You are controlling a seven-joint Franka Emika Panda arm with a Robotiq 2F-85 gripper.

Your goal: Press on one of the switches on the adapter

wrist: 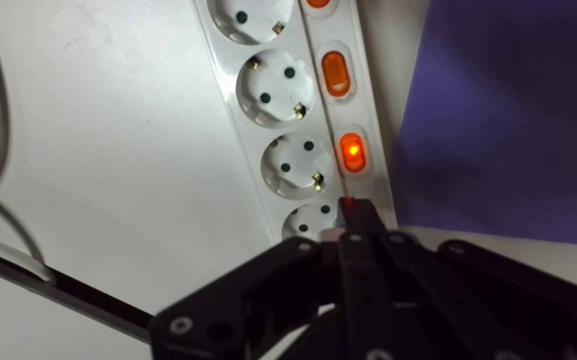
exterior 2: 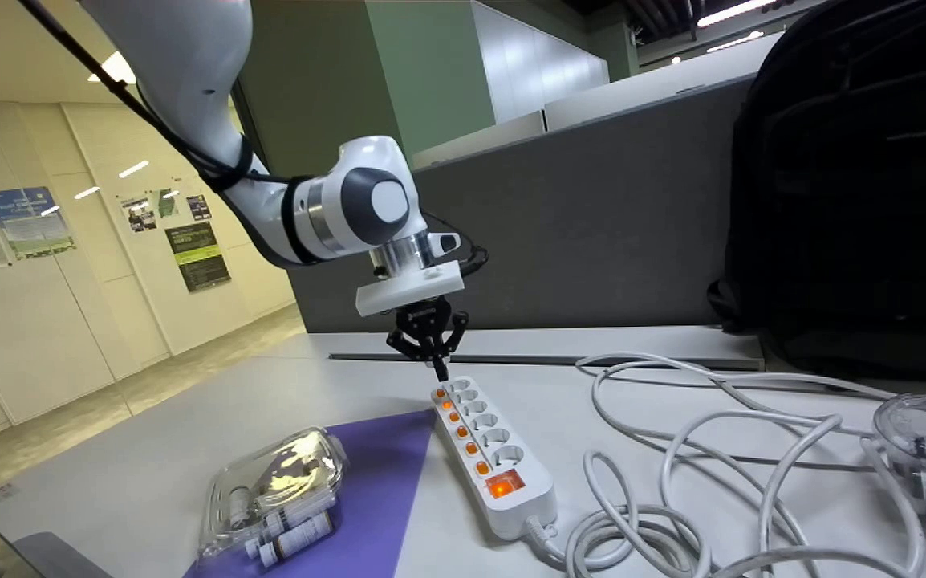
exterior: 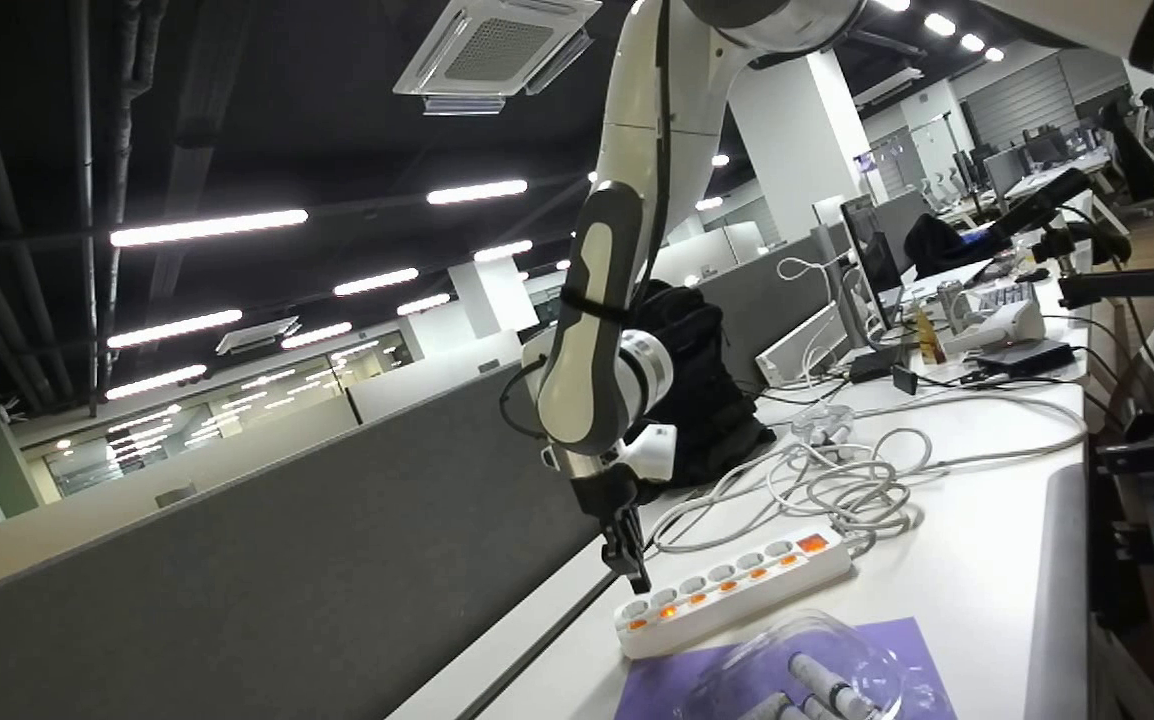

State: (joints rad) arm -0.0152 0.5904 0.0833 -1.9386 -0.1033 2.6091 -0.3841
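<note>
The adapter, a long white power strip, lies on the white table in both exterior views [exterior: 737,608] [exterior 2: 485,437] and the wrist view [wrist: 254,134]. It has a row of round sockets and a row of small orange switches. The second switch from the far end glows [exterior 2: 446,405] [wrist: 353,152]. A larger lit switch [exterior: 812,543] sits at the cord end. My gripper [exterior: 641,583] [exterior 2: 441,375] [wrist: 361,205] is shut and empty, pointing down over the strip's far end. Its fingers hide the end switch in the wrist view. I cannot tell whether the fingertips touch the strip.
A purple sheet [exterior: 912,645] [exterior 2: 391,457] lies beside the strip, with a clear plastic container [exterior: 787,655] [exterior 2: 270,490] of white bottles on it. Tangled white cables [exterior: 867,495] [exterior 2: 655,526] lie past the cord end. A black backpack [exterior 2: 856,201] stands against the grey partition [exterior: 287,580].
</note>
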